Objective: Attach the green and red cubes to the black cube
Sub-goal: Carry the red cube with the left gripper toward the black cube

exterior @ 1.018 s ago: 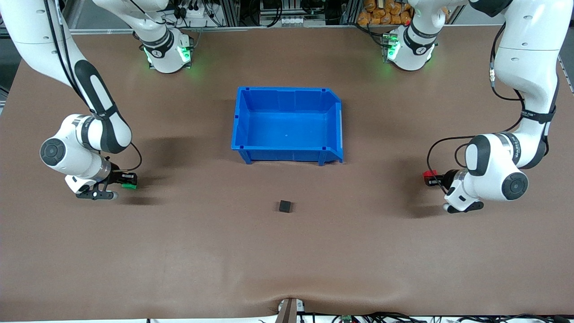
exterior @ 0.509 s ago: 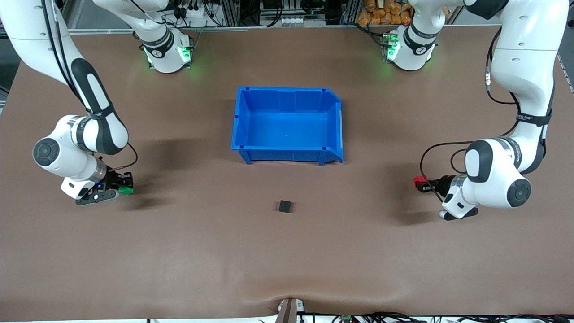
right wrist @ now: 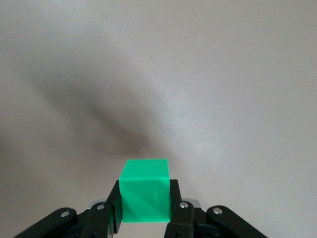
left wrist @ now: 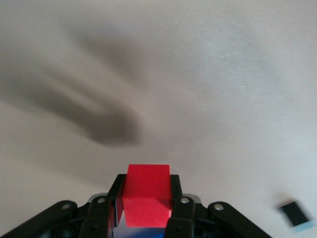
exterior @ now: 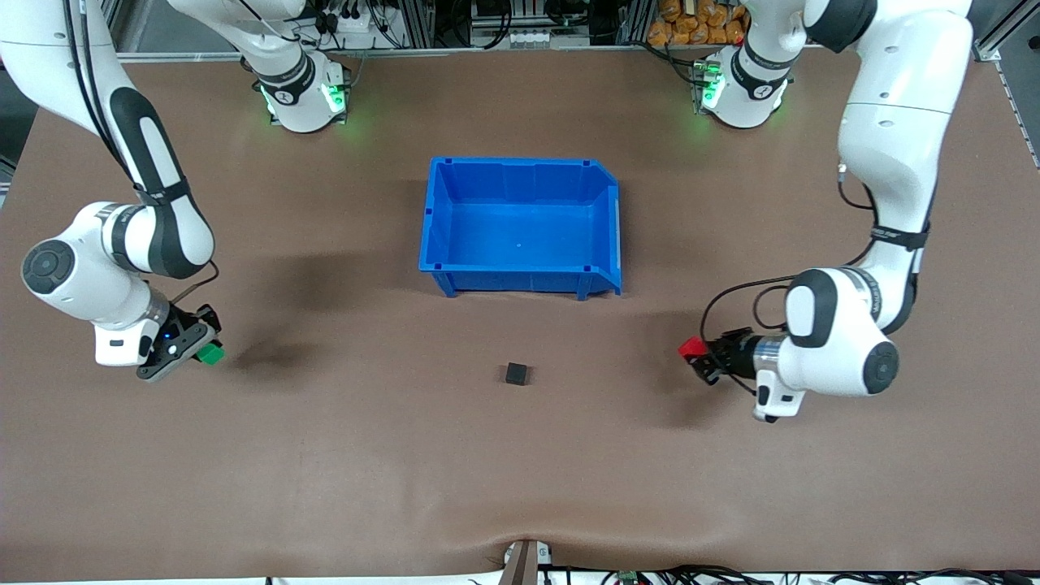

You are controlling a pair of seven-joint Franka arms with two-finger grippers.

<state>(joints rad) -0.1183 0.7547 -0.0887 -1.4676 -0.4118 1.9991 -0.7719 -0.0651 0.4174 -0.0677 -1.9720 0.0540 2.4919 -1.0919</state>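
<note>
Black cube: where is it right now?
The black cube sits alone on the table, nearer the front camera than the blue bin, roughly midway between both hands.

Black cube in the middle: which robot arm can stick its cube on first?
Probably the left. Its gripper holds the red cube closer to the black cube than the right gripper with the green cube.

Black cube [exterior: 516, 373] on table [exterior: 520, 471], nearer cam than bin [exterior: 439, 213], roughly mid-table. Left gripper [exterior: 697, 356] w/ red cube [exterior: 691, 348] over table toward left arm's end; right gripper [exterior: 203, 345] w/ green cube [exterior: 211, 354] over right arm's end.
</note>
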